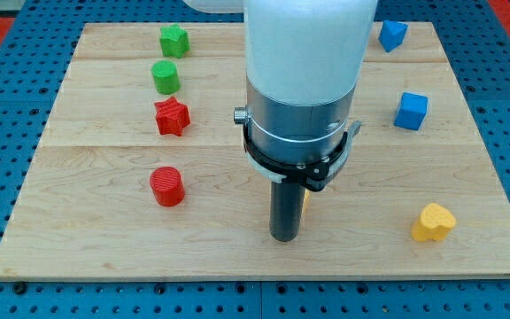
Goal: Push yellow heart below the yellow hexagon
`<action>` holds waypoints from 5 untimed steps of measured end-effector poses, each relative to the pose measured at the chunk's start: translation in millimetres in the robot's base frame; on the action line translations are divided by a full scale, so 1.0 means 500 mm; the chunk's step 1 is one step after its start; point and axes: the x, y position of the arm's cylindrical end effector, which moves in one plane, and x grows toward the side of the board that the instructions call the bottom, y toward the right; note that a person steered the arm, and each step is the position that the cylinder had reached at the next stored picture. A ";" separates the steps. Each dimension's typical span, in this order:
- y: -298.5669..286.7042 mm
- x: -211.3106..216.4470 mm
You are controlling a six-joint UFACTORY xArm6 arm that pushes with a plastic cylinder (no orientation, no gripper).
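- Eight blocks show on the wooden board [87, 177], and one of them barely: a sliver of yellow [305, 198] peeks out just right of the rod, most likely the yellow hexagon, though its shape is hidden.
- The yellow heart [433, 222] lies near the view's bottom right corner, well apart from my tip [284, 237], which rests low on the board near the middle, just beside that yellow sliver.
- To do this step well, I judge the tip should swing round to the heart's right side — not cut straight at it — then push leftward along the bottom strip, in short strokes through the heart's middle so it does not spin off.
- The risk is nudging the hidden yellow block on the way out, so the tip should leave it cleanly first.
- The arm stands upright over the board's centre, its white and grey body blocking the view behind; the rod points straight down.
- No pincer exists here — only a bare rod, holding nothing.
- Elsewhere: a green star [173, 41], green cylinder [166, 77], red star [172, 117], red cylinder [166, 186], and two blue blocks [411, 111] [392, 34].
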 end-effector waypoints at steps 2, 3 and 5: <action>0.006 -0.055; 0.013 -0.093; 0.066 0.019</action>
